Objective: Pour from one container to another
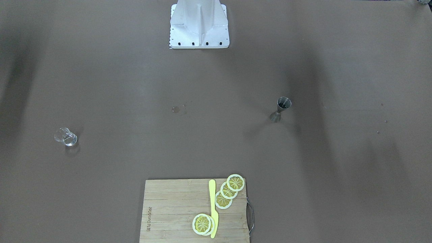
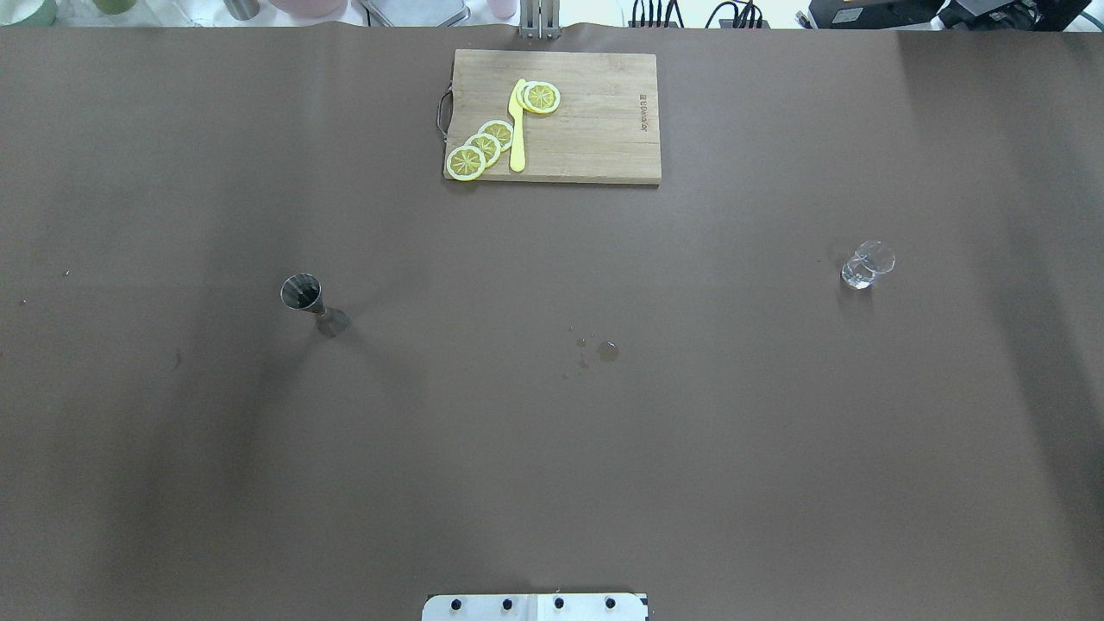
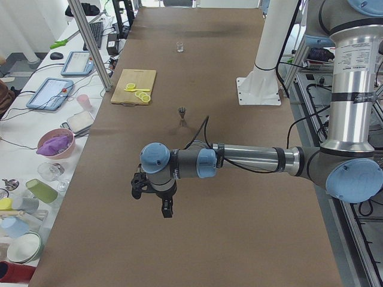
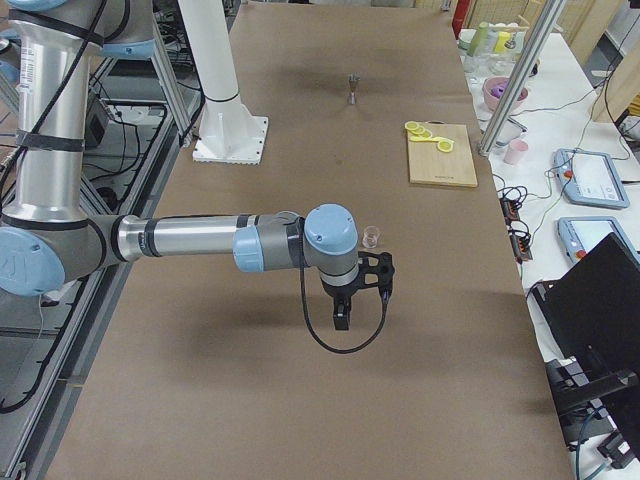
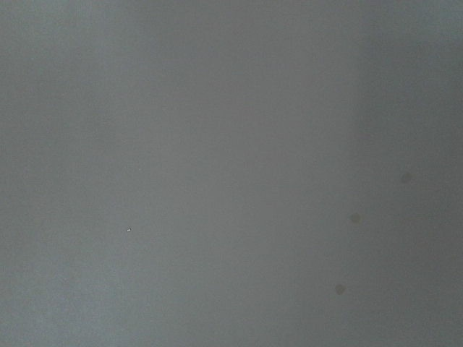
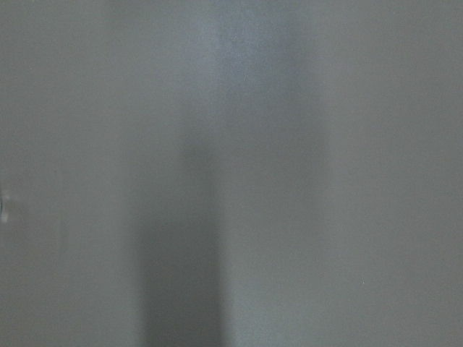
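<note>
Jigger [image 2: 309, 300] and glass [image 2: 867, 265] stand well apart from both arms' jaws, whose opening cannot be told.

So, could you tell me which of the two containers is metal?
The hourglass-shaped jigger on the robot's left side; the small glass on its right is clear.

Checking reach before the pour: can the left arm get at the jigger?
Probably yes: the jigger stands alone on that arm's side, and nothing lies between it and the hovering left gripper.
</note>
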{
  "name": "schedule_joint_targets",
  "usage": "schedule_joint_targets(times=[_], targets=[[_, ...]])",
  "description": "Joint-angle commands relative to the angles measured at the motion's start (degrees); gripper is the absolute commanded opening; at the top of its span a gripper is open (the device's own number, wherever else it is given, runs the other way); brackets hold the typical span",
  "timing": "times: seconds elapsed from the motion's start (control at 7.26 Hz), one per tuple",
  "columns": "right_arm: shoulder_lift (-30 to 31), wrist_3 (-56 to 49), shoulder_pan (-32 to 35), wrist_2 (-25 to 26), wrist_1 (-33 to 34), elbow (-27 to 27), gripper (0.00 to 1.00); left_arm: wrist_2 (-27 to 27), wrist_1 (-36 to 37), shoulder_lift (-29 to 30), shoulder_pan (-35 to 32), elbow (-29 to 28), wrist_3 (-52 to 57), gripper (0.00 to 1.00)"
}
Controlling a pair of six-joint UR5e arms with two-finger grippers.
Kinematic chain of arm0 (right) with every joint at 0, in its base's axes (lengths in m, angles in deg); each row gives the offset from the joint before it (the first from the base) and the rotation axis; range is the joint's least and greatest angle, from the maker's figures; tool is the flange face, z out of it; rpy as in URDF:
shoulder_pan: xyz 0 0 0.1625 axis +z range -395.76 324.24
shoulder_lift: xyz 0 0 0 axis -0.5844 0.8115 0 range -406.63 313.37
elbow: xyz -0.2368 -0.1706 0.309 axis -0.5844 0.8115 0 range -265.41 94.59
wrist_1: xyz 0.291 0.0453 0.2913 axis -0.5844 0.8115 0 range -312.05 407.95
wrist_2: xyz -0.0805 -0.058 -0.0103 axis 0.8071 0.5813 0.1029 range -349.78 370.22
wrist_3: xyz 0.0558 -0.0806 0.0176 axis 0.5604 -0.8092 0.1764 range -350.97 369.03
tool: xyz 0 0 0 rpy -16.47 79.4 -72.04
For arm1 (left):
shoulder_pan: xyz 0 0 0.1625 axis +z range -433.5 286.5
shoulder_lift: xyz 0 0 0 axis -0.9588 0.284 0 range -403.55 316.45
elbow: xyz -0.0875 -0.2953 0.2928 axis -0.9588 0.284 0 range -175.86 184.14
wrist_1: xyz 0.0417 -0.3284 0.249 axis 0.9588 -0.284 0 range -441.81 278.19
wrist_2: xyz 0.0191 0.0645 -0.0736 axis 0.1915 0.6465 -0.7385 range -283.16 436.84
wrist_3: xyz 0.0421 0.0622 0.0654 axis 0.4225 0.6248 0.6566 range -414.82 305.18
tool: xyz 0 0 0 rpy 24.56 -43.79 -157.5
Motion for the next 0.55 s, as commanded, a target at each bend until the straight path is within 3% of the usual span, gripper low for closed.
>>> schedule_joint_targets(times=[0.0,0.41], targets=[[-0.3,0.0,0.0,0.0,0.0,-0.1,1.0,0.0,0.1,0.0,0.0,-0.1,0.0,0.98],[-0.8,0.1,-0.4,-1.8,0.1,-0.9,1.0,0.0,0.1,0.0,0.0,-0.1,0.0,0.98]])
